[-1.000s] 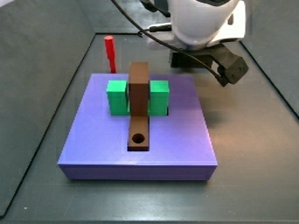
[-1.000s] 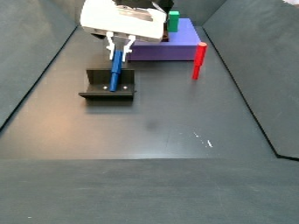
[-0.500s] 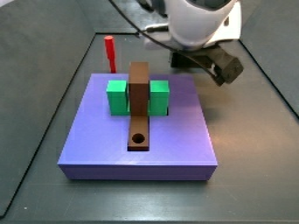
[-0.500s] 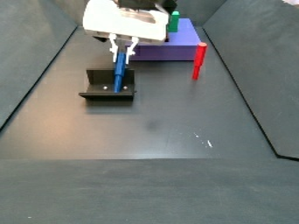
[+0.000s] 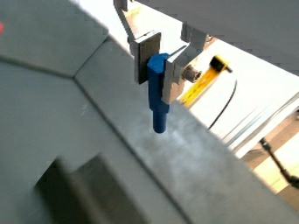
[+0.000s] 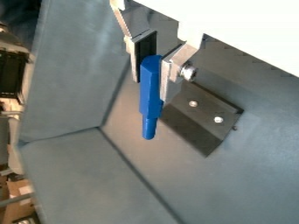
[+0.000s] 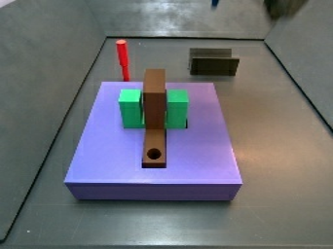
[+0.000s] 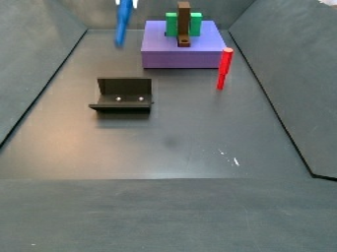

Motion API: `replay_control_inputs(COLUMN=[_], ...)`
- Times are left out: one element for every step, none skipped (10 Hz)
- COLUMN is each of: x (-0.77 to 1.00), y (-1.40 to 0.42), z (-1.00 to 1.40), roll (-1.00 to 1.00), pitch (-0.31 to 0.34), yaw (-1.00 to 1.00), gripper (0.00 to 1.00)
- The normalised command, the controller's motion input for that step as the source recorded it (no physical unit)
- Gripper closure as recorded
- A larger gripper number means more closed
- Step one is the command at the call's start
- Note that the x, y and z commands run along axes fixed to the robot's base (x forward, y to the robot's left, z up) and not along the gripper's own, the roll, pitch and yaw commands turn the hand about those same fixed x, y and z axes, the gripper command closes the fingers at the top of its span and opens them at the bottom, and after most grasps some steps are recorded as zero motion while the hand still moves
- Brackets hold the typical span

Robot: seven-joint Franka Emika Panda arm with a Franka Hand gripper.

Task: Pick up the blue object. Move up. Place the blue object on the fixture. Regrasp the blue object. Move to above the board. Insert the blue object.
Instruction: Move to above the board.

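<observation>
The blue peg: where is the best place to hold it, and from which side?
Near its top end, from above, as the gripper holds it now: the blue peg hangs upright between the flat fingers, leaving its long lower part free, probably best for entering the board's hole.

Red upright peg (image 7: 123, 58) stands on dark floor (image 8: 171, 148), just beside purple platform (image 7: 156, 156) at its far corner. Two green blocks (image 7: 131, 108) sit on platform, side by side near its middle.

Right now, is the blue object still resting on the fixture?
No. In a side view the fixture sits empty, while the gripper holds the blue object aloft.
</observation>
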Motion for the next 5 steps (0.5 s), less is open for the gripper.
replay_control_inputs(x=[-0.01,-0.02,0.00,-0.80,-0.80], y=[-0.01,-0.02,-0.01,-1.40,-1.40], z=[1.40,1.40,0.61,0.31,0.29], roll=[-0.02,-0.01,-0.01,-1.00,-1.00], pitch=[0.034,0.054,0.069,0.250,0.250], yaw=[-0.03,-0.02,-0.01,-0.12,-0.12], gripper=[1.00,1.00,1.00,1.00,1.00])
